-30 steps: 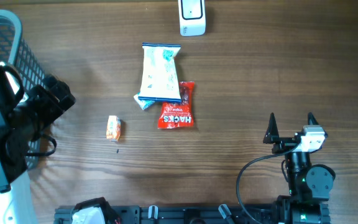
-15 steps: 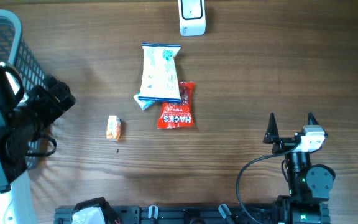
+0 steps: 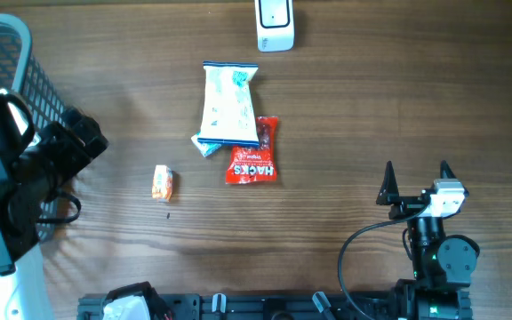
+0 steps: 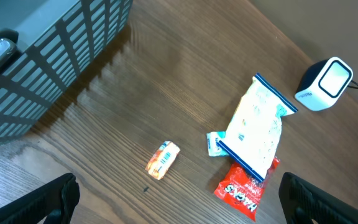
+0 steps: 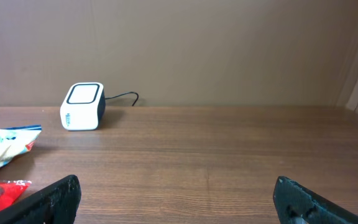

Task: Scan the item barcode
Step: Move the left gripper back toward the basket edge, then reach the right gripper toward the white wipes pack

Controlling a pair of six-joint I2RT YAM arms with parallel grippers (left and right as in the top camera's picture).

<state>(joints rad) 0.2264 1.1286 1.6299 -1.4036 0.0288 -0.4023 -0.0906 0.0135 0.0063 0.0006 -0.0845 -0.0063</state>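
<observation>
Overhead, a white bag (image 3: pixel 229 105) lies mid-table, with a red packet (image 3: pixel 254 153) touching its lower end and a small orange candy (image 3: pixel 162 182) off alone. The left gripper (image 4: pixel 178 200) and right gripper (image 3: pixel 415 180) gape wide, holding nothing. These packs look light, soft and slippery; I would pinch a flat sealed end.

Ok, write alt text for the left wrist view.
A white snack bag lies on a wooden table, overlapping a red packet, with a small orange candy apart to their left. A white scanner sits upper right, a grey basket upper left.
</observation>
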